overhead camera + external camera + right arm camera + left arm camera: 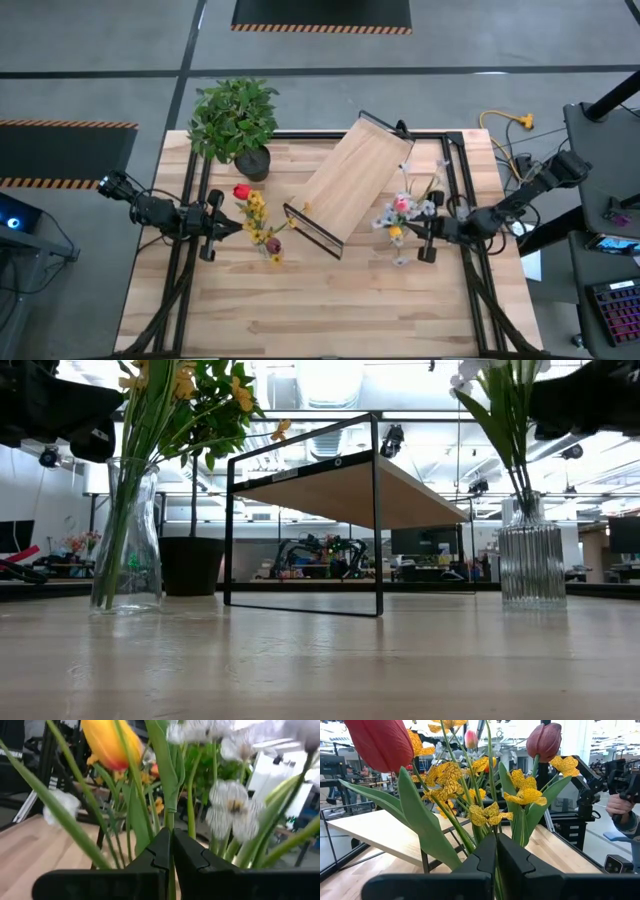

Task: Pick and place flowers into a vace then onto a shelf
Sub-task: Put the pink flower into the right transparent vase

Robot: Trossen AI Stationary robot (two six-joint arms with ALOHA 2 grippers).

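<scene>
- High view: my left gripper point(222, 226) sits at the table's left side, its fingers closed on a stem of the yellow and red flowers point(256, 218) bunched just beside it. My right gripper point(418, 234) sits at the table's right side, closed on a stem of the white and pink flowers point(402, 210). The shelf point(354, 178) stands askew between the two bunches, and a potted plant point(236, 120) stands at the far left corner of the wooden table point(330, 310).
- Low view: the yellow bunch stands in a clear glass vase point(127, 538) on the left; the white bunch stands in a ribbed glass vase point(531, 552) on the right. The shelf stands on the table between them, apart from both.
- Left wrist view: my two dark fingers point(485, 860) are pressed together around a green stem, with red and maroon tulips and yellow blossoms above. A person's hand point(619, 806) shows in the room beyond.
- Right wrist view: my fingers point(162, 851) are closed on a green stem, among an orange-yellow tulip point(112, 742) and white blossoms.
</scene>
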